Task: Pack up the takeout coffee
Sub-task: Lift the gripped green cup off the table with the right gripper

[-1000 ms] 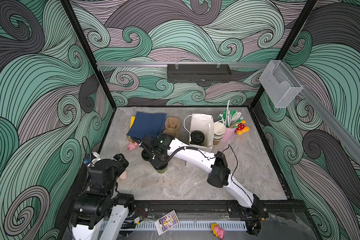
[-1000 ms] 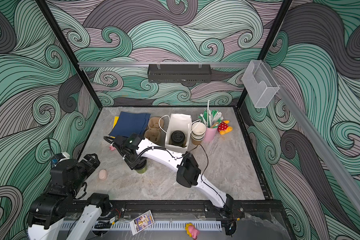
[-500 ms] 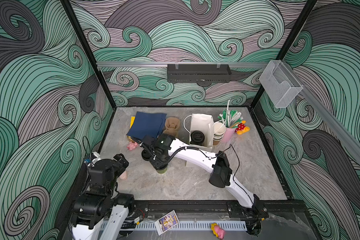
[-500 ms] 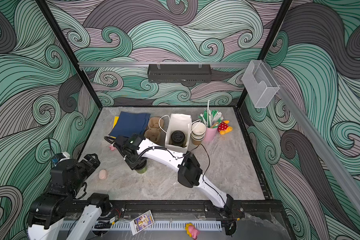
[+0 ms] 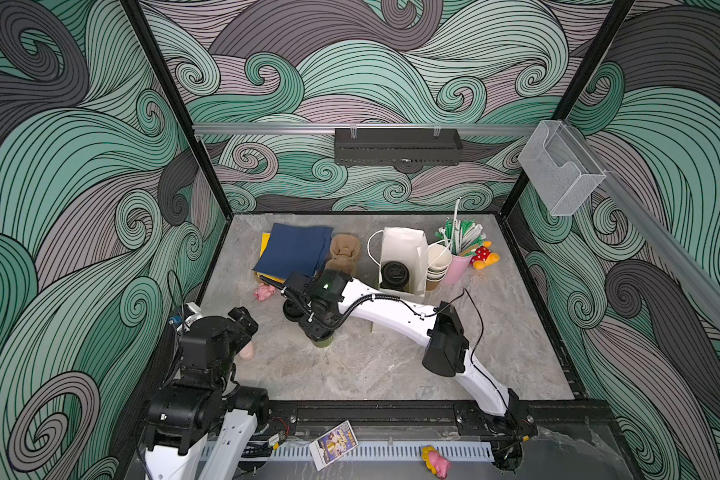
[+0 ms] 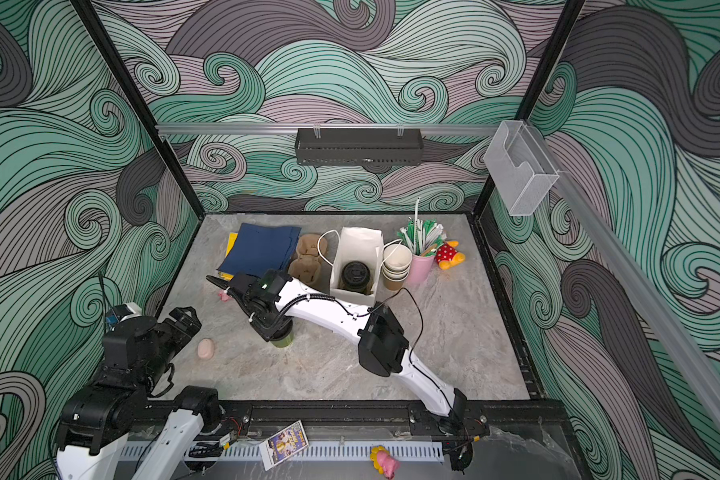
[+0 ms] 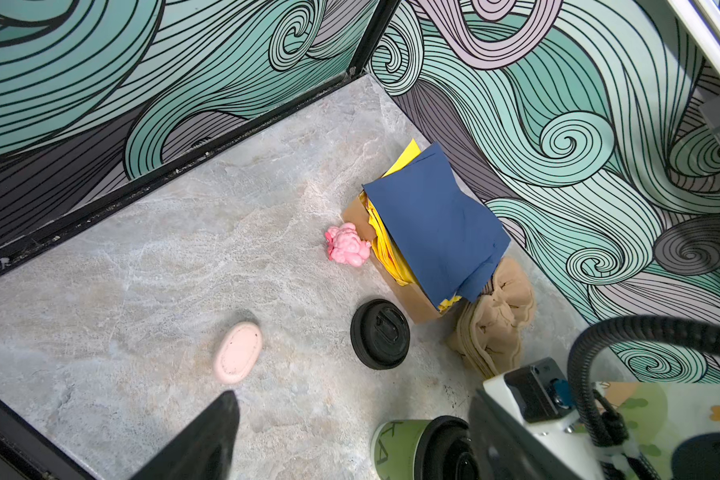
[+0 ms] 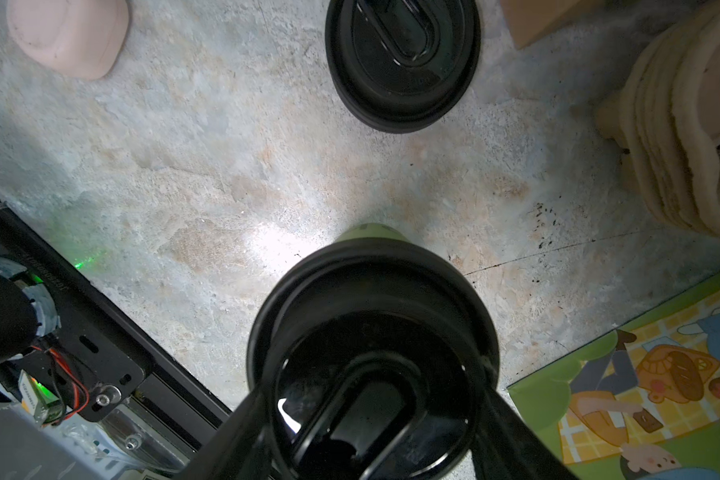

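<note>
Now the right hand (image 8: 373,386) pinches the green cup (image 8: 366,233) by its black lid (image 8: 371,291), upright on the worktop (image 8: 225,166). Lift straight and level towards the white bag (image 5: 404,249). The left hand (image 5: 244,319) rests wide open, empty.

Lidded cup (image 5: 324,341) in front; loose lid (image 7: 380,334) just behind-left, paper bag (image 5: 404,249) farther behind-right.

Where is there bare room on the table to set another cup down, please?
The table is barest on the right, between the right arm, the pink cup and the front rail. A smaller one lies between the lidded cup and that rail. Crowded: the back row and around the loose lid.
</note>
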